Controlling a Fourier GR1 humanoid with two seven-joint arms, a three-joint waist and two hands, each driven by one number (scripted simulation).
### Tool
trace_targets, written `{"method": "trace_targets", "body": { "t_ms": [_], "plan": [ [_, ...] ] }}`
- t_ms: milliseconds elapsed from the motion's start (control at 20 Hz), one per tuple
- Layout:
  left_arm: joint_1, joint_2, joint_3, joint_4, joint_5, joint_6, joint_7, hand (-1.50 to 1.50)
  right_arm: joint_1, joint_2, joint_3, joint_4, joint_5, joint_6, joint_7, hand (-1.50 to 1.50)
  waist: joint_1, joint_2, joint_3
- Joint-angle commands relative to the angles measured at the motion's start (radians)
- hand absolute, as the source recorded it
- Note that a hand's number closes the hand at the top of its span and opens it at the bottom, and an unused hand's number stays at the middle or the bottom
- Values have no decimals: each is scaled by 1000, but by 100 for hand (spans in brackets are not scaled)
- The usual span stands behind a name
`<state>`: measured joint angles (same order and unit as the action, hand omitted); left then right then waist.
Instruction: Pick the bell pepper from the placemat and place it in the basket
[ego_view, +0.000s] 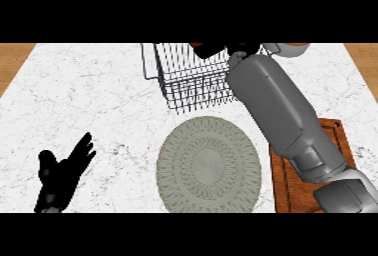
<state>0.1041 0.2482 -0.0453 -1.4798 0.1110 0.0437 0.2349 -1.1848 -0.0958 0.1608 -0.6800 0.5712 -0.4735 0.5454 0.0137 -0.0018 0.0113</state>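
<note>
Counter (88, 100): white marble, thin grey veining.
Wood edge (11, 52): light brown, faint grain; shows both top corners.
Basket (184, 85): dark grey wire, grid patt.
Placemat (209, 165): grey-beige, woven concentric rings w/ looped border.
Board (284, 195): reddish-brown wood, darker rim.
Bell pepper (196, 45): red; sm. patch visible only.
Left hand (63, 175): black, plain.
Right hand (214, 49): black.
Right forearm (273, 100): mid-grey, plain; lighter grey nr wrist.

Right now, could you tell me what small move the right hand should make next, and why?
Probably open over the basket: the right hand appears to hold the bell pepper above its far side, and the placemat lies bare.
</note>
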Motion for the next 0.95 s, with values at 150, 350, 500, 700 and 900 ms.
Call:
{"method": "trace_targets", "body": {
  "t_ms": [150,350,500,700,900],
  "plan": [
    [21,-6,9,82,11,-30,22,0,21,-51,-24,-23,5,26,-75,-150,-8,3,-12],
    [77,-25,-25,8,-23,-4,39,0,38,-31,-63,-84,-12,-41,-56,-150,-7,0,-11],
    [80,-5,5,37,-2,-31,25,0,78,-72,-109,-147,-51,-30,-36,-150,-16,-2,-11],
    [48,-16,5,53,-13,-20,30,0,123,-160,-168,-208,-87,-14,-63,-150,-21,0,-11],
    [68,17,59,74,16,-42,14,0,240,-251,-203,-322,-136,72,-45,-150,-35,-3,-11]
  ]
}}
